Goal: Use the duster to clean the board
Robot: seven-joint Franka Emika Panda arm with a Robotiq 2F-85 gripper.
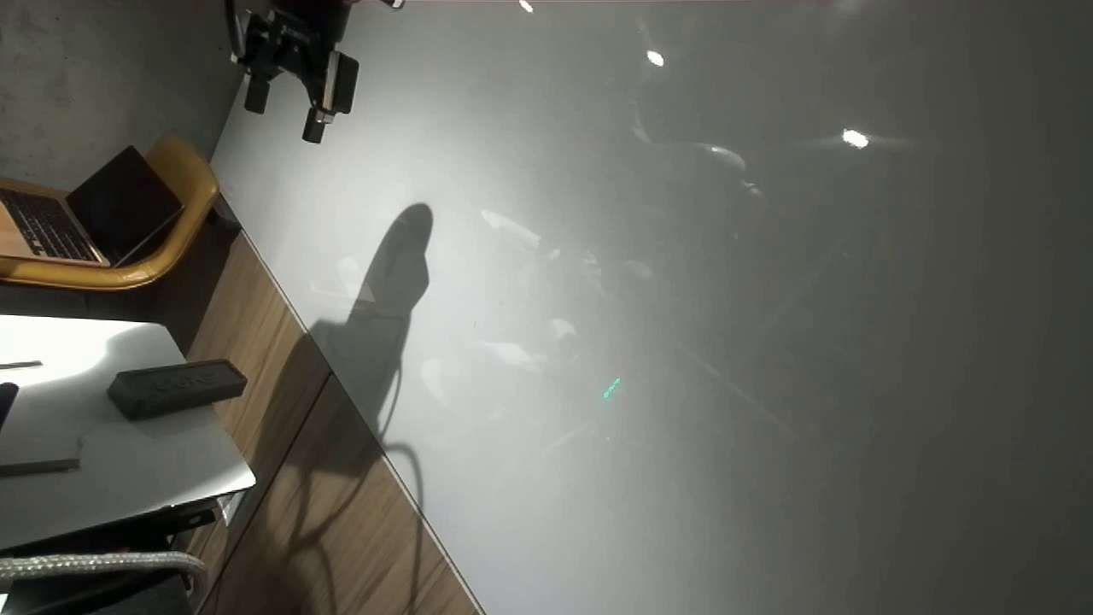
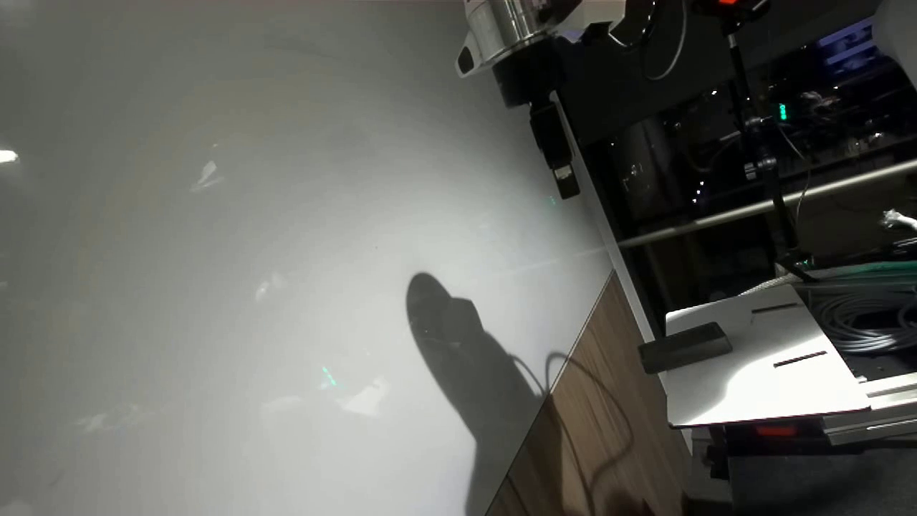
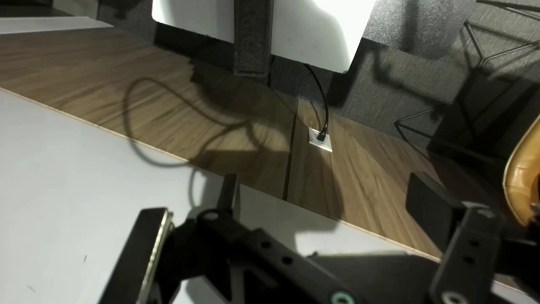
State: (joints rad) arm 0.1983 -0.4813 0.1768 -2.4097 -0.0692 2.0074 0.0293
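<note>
Jaws: stood wide apart, holding nothing.
Board (image 3: 63,177) beside the jaws: probably limited sideways movement; the gap was unclear.
Room ahead of the jaws: appeared open up to the duster (image 3: 253,42).
Duster, well ahead of the jaws: lay on the surface (image 3: 310,40), near end past its edge; seemed light, firm, not fragile.
Hold: best, I judged, across its narrow width, at the jutting end.

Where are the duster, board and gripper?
Duster (image 1: 178,389), in an exterior view: middle of its body.
Board (image 1: 709,299), in an exterior view: bare surface.
Gripper (image 3: 330,202), in the wrist view: midway between fingertips.
</note>
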